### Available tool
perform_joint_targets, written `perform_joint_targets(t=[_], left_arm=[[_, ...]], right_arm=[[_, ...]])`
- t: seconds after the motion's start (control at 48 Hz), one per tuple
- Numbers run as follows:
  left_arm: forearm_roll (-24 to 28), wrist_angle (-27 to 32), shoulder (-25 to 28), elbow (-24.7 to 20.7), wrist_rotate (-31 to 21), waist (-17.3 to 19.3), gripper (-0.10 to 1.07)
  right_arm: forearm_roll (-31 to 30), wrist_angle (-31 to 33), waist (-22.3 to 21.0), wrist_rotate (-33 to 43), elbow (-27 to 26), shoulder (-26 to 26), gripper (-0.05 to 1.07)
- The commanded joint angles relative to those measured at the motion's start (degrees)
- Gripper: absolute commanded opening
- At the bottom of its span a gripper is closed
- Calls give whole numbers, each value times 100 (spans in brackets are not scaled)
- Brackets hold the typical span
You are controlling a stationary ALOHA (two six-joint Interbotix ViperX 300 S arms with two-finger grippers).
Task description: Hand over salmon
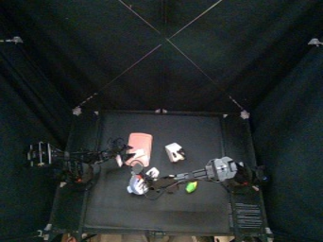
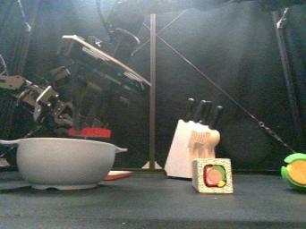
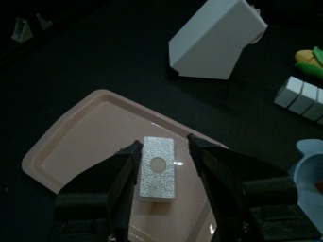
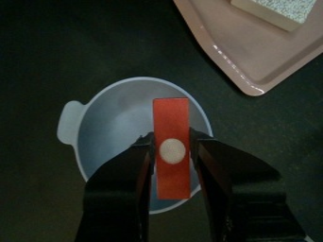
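The salmon (image 4: 171,128) is a flat orange-red slab with a white round spot. My right gripper (image 4: 173,159) is shut on it and holds it just above a pale blue bowl (image 4: 101,113). In the front view the salmon (image 2: 89,132) shows as a red edge above the bowl's rim (image 2: 66,161). My left gripper (image 3: 167,156) is open over a pink tray (image 3: 89,142), its jaws on either side of a white speckled block (image 3: 158,168) that lies on the tray, with a gap on each side.
A white knife block (image 2: 191,148) stands mid-table, also seen in the left wrist view (image 3: 214,38). A small sushi-like cube (image 2: 213,174) and a green-and-yellow piece (image 2: 295,168) sit at the front right. The pink tray (image 4: 252,47) lies close beside the bowl.
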Motion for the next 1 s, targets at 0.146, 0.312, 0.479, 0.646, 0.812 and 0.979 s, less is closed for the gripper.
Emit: perform_joint_targets(t=[0.146,0.312,0.479,0.646,0.812,0.979], left_arm=[[439,-26,-352,44,9,-35,83],[1187,-26,-870,229,9,-387,83],[1863,-18,-1512,404,9,-940,83],[2391,-26,-2074,519,18,-1345,83],[2760,-26,-2241,422,132,-1582,83],[2865,0,-2171,-35,1046,-1600,83]], right_arm=[[316,-272,-176,-510,114,-835,64],[1002,-624,-334,-1187,387,-1248,64],[1960,-1327,-536,-1854,835,-1635,64],[2821,-1837,-729,-2461,1397,-1978,64],[3867,-2566,-905,-3164,2013,-2487,64],[5098,-3261,-1195,-3718,2716,-2997,64]])
